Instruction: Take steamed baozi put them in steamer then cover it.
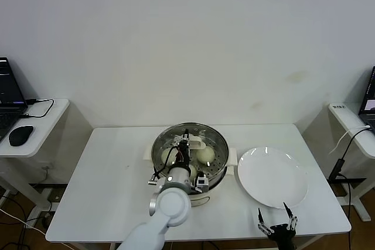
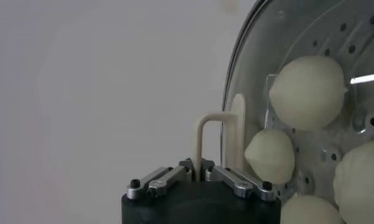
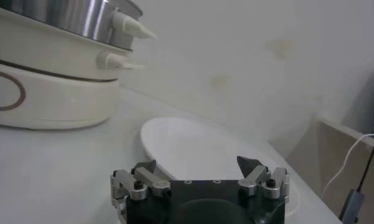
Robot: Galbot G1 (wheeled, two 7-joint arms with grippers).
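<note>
From up top, the left gripper (image 1: 186,143) sits over the steamer (image 1: 190,162), pinched shut on the cover (image 1: 206,132) handle, with the baozi (image 1: 206,155) right under it. The white plate (image 1: 272,176) lies just off to its side, and the right gripper (image 1: 278,222) waits, spread wide, at the table's (image 1: 111,180) front edge.

Left wrist: the fingers (image 2: 236,180) clamp the cream handle (image 2: 206,137) (glass between them and the buns (image 2: 307,92)).

Right wrist: the pincer's (image 3: 198,171) prongs hold nothing, the plate (image 3: 193,146) straight ahead and the steamer base (image 3: 47,85) to its left.
</note>
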